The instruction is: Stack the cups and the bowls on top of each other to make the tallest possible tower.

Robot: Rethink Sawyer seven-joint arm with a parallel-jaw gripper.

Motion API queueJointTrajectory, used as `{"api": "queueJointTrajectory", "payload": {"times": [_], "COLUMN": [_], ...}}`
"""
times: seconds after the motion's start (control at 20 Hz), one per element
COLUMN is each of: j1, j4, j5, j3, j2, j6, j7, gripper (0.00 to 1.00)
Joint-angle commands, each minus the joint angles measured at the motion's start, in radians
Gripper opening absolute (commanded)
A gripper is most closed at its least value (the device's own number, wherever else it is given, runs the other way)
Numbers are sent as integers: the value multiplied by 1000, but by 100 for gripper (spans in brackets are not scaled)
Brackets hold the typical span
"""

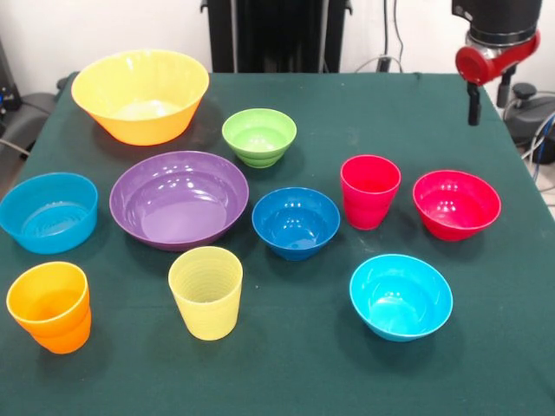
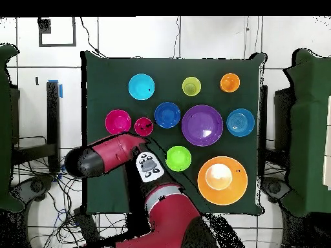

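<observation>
1. Ten pieces stood singly on the green table point(image 1: 303, 364), none resting in or on another, so the tower was not begun; spread like this, each could be reached from above.
2. Over the table's edge hung the red arm point(image 1: 496, 52), raised well clear of everything, probably so as not to knock anything before a choice was made.
3. Largest of the pieces, the yellow-orange bowl point(image 1: 139, 95) sat upright in a corner, well apart from the arm; its breadth would suit it as a base.
4. Next came the shallow purple bowl point(image 1: 179, 198), mouth up near the middle, just beside the dark blue bowl point(image 1: 296, 222).
5. Among the middling bowls, the light blue bowl point(image 1: 48, 211), cyan bowl point(image 1: 401, 296) and red bowl point(image 1: 457, 204) lay toward the edges, with the small green bowl point(image 1: 259, 136) behind the purple one.
6. Three cups stood upright: the red cup point(image 1: 370, 191) just beside the red bowl but apart from it, a likely first pair; the yellow cup point(image 1: 206, 291) and orange cup point(image 1: 49, 306) sat in the front row.
7. Smallest, the gripper point(image 1: 473, 102) hung empty above and behind the red bowl; its jaws were spread.
</observation>
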Motion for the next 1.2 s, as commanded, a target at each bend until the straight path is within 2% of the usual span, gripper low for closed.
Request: {"api": "queueJointTrajectory", "payload": {"times": [0.05, 0.35, 0.8, 1.2], "j1": [-27, -58, -116, -140], "j4": [-160, -203, -287, -240], "j5": [-61, -78, -111, -170], "j3": [88, 122, 173, 167], "j2": [62, 104, 216, 222], "j6": [124, 150, 182, 107], "j7": [-133, -175, -243, -171], "gripper": [100, 100, 100, 100]}}
